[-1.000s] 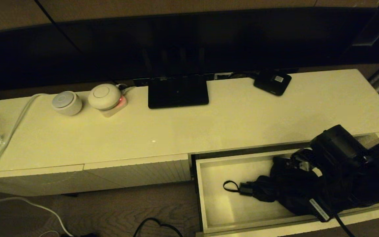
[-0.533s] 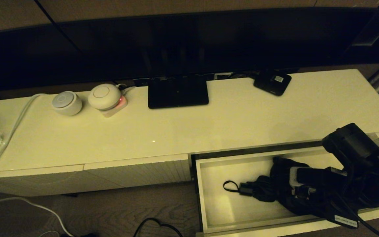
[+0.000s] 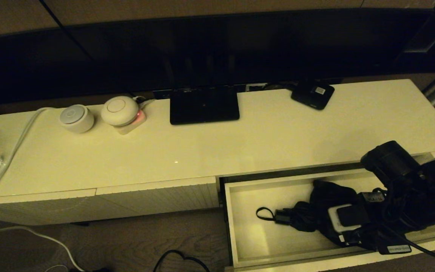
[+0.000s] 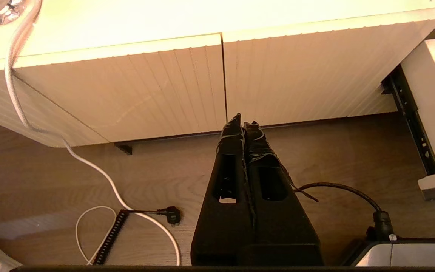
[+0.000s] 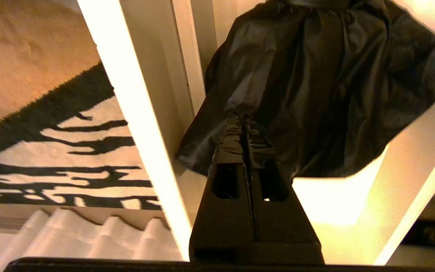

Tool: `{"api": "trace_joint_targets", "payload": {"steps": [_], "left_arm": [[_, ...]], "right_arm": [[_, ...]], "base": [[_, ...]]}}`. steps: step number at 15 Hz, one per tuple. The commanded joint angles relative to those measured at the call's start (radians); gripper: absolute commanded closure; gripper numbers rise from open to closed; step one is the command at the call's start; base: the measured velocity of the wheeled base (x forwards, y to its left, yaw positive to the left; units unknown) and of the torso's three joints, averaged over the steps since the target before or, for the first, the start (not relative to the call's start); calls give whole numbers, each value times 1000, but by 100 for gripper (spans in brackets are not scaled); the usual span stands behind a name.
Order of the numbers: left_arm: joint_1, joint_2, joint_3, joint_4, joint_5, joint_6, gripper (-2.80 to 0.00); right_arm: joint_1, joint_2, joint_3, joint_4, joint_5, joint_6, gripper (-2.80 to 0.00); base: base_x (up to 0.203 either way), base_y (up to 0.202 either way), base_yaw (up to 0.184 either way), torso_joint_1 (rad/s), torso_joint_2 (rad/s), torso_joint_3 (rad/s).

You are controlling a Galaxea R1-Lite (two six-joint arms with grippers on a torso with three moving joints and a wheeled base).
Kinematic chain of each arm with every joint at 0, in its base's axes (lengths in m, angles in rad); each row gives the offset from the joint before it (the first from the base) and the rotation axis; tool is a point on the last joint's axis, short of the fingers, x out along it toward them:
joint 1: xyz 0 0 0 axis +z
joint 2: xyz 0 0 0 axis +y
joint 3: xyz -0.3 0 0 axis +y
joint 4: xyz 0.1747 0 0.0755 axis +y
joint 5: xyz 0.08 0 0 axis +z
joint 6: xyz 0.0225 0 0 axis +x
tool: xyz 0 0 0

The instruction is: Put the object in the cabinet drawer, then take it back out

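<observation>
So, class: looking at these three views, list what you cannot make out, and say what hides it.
- Head view: the umbrella's right end, hidden behind the right arm.
- Right wrist view: whether the right gripper pinches any canopy fabric; the shut fingertips blend into black cloth.
- Head view: the drawer's ribbed front, cut off by the bottom edge.
- Head view: the left gripper, out of frame.

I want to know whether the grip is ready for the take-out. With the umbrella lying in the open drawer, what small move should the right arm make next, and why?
Probably opening the fingers and lowering them around the umbrella. The right tool looks shut above the fabric of the umbrella, which lies inside the open drawer. That would let it take hold before clearing the drawer's rim.
</observation>
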Motion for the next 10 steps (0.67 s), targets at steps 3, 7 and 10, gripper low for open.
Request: {"api": "trace_joint_targets", "payload": {"steps": [3,7,10], "left_arm": [[0,0,3,0,0,0,0],[0,0,3,0,0,0,0],[0,0,3,0,0,0,0]], "right_arm": [[-44,14,-25,-1,4,-80,-280],[-56,19,-38,-1,4,-83,-280],[-60,22,-39,-1,4,-84,-280]], "base": [[0,0,0,0,0,0],[0,0,0,0,0,0],[0,0,0,0,0,0]]}}
